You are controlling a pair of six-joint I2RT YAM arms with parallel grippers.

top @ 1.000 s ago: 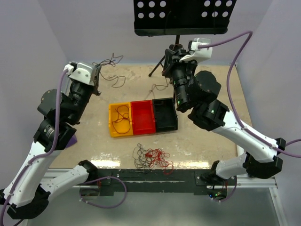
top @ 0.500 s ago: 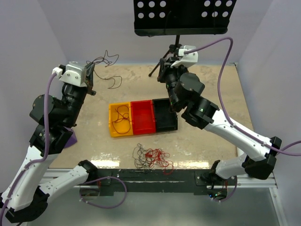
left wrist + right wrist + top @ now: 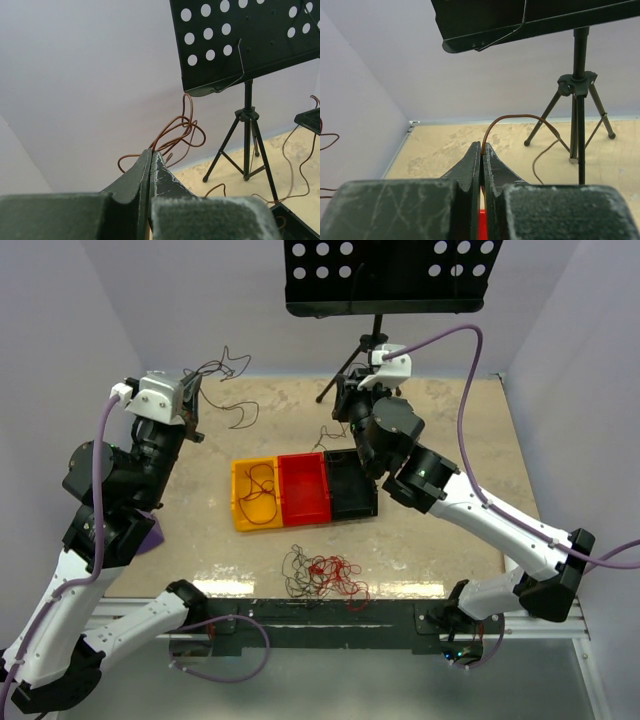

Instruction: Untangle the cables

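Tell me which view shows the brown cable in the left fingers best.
The left wrist view: the brown cable loops large above the shut left fingers. The top view shows only thin dark curls; the right wrist view, at most a sliver at its left edge.

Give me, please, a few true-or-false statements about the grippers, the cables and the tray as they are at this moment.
1. The left gripper is shut on a curly brown cable. True.
2. The right gripper is open and holds nothing. False: it is shut on an arched brown cable.
3. A tangle of red and dark cables lies on the table near the arm bases. True.
4. The tray's yellow compartment has no cable in it. False: a dark cable lies inside.
5. A black music stand stands at the far side of the table. True.
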